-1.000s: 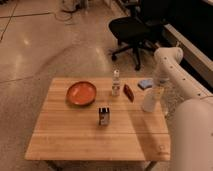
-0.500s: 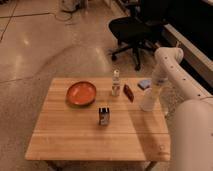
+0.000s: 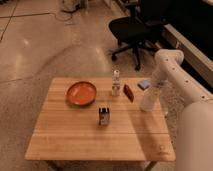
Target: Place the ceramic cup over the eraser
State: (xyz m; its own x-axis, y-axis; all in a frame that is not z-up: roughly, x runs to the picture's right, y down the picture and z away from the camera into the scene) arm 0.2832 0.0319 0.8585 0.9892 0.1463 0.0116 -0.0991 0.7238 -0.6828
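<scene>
On the table [image 3: 60,142], a bowl [image 3: 81,93] sits left of centre; the eraser [image 3: 104,116] stands mid-frame, below a bottle [image 3: 116,83]; the cup [image 3: 148,103] stands near the table's right edge, apart from the eraser, the gripper [image 3: 153,90] at its top, grip or gap impossible to tell

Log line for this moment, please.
gripper: at top of ceramic cup | ceramic cup: upright, near right edge of table | eraser: upright, mid-table, uncovered | step: cup not yet over eraser
</scene>
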